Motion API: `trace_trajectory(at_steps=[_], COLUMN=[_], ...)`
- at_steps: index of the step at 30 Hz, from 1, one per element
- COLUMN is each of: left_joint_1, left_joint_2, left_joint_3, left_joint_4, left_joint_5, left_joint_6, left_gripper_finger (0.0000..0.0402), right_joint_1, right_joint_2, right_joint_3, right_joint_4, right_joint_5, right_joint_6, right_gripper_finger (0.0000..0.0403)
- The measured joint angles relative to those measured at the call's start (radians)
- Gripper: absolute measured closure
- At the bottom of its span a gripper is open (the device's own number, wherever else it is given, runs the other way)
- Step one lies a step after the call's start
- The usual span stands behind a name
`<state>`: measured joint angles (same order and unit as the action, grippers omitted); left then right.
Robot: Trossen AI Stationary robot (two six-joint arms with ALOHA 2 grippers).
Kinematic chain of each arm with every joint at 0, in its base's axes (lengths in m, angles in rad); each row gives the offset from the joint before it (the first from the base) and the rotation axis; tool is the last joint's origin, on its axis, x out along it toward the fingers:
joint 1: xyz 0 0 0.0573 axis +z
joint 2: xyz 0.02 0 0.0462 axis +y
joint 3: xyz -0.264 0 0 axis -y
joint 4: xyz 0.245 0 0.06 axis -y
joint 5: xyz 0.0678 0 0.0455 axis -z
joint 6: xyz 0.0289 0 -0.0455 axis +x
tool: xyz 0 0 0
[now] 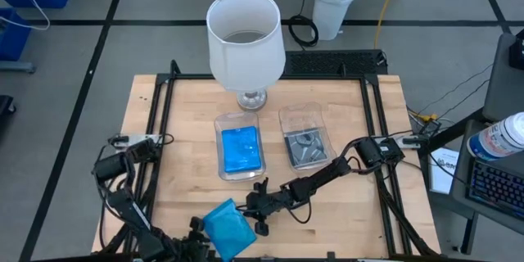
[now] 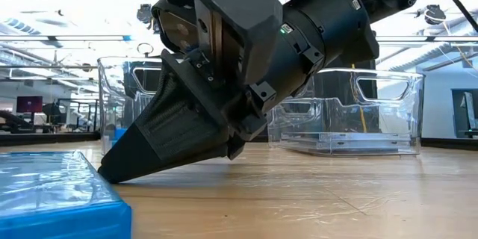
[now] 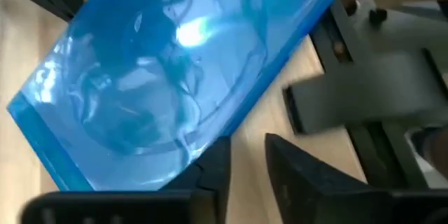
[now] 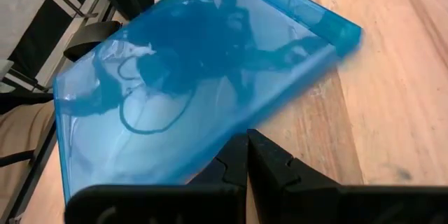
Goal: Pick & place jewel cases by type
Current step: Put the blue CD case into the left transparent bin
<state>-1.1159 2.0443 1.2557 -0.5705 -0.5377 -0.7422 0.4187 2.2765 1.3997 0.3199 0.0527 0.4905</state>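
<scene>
So from where I stood, a bright blue jewel case (image 1: 228, 228) was lying flat on the wooden worktop (image 1: 188, 143) at the bottom centre of the overhead frame, turned at an angle. The left gripper (image 1: 196, 244) sat at its lower left edge with the fingers (image 3: 210, 175) a little apart and the case edge just beside them, but I couldn't tell whether they were loose or pinching it. The right gripper (image 1: 260, 207) was just to the right of the case, fingers (image 4: 241, 161) pressed together with nothing between them, tip down at the worktop right by the case's edge. Further up, in the middle of the frame, two clear trays stood side by side: the left tray (image 1: 239, 147) had blue cases in it, and the right tray (image 1: 305, 135) had dark grey cases (image 1: 304, 147).
</scene>
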Motion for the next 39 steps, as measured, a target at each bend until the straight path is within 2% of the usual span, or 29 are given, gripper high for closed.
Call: trace_trajectory(at_steps=[5,9,23,35,39], left_joint_1=[-0.015,-0.024,-0.023,-0.023,-0.023], left_joint_2=[0.023,0.02,0.025,0.025,0.023], left_joint_3=[0.002,0.0,-0.003,0.008,0.051], left_joint_4=[-0.002,-0.004,-0.018,-0.037,-0.03], left_joint_5=[-0.073,-0.103,-0.22,-0.309,-0.405], left_joint_6=[-0.03,-0.026,0.089,0.12,0.166], left_gripper_finger=[0.0246,0.0227,0.0231,0.0231,0.0231], right_joint_1=[0.0,0.0,0.001,0.008,0.008], right_joint_2=[-0.002,-0.003,-0.002,-0.002,-0.002], right_joint_3=[0.0,0.0,0.0,-0.001,-0.001], right_joint_4=[0.001,0.001,0.007,0.013,0.014], right_joint_5=[-0.02,-0.025,-0.029,-0.029,-0.028], right_joint_6=[-0.005,-0.012,-0.031,-0.039,-0.043], right_gripper_finger=[0.0399,0.0399,0.0399,0.0399,0.0399])
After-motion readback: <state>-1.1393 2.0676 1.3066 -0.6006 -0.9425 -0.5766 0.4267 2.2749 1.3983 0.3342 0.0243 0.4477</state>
